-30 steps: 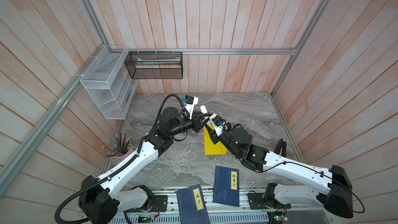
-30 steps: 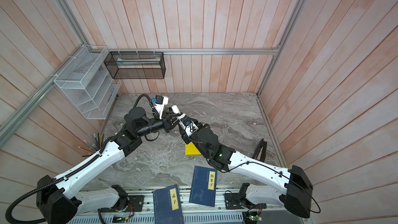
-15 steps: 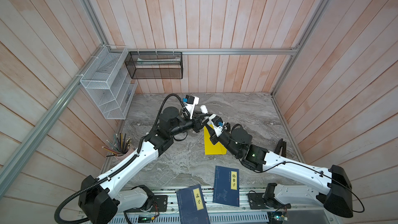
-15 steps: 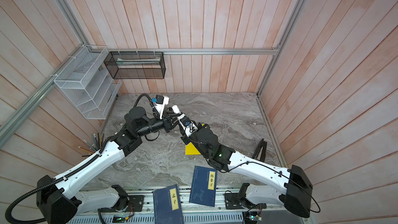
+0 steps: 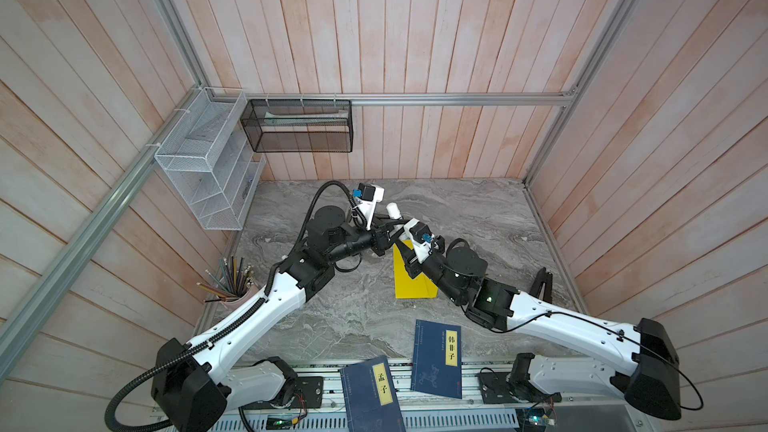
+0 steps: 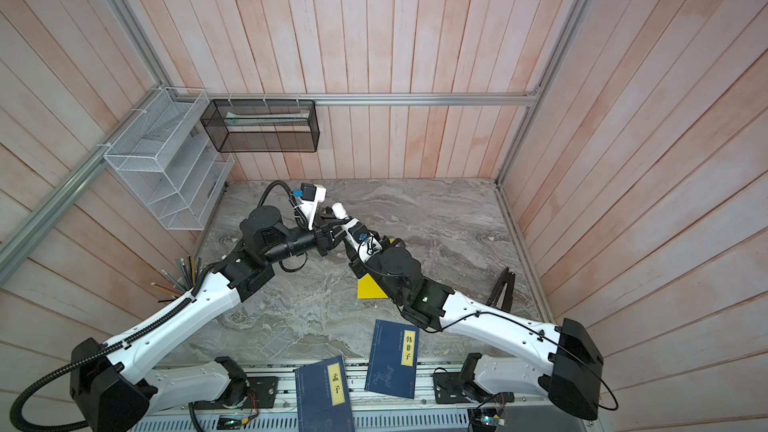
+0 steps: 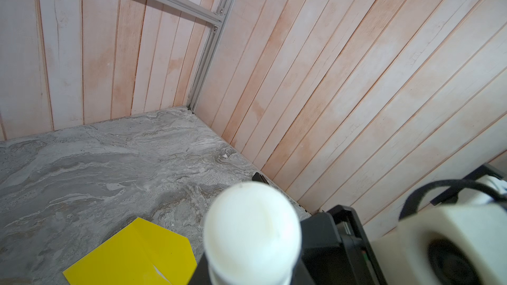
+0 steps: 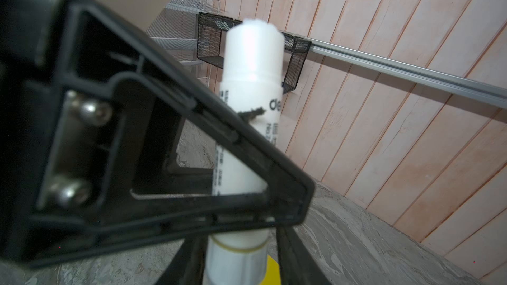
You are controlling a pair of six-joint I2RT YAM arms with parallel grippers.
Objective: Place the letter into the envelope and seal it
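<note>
Two claws: left claw [image 5: 390, 224] is squeezing the glue stick [image 8: 252, 78], right claw [image 8: 238, 267] is sitting round its bottom, grip we cannot tell | envelope [image 5: 409, 284] is lying on the table [image 5: 478, 218], letter not showing | we are guessing sealing step; next: glue the flap [image 7: 167, 242].

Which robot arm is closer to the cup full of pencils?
Left. The left arm runs just past the pinkish cup of pencils, close beside it. The right arm reaches in from the opposite side, well away from it.
</note>
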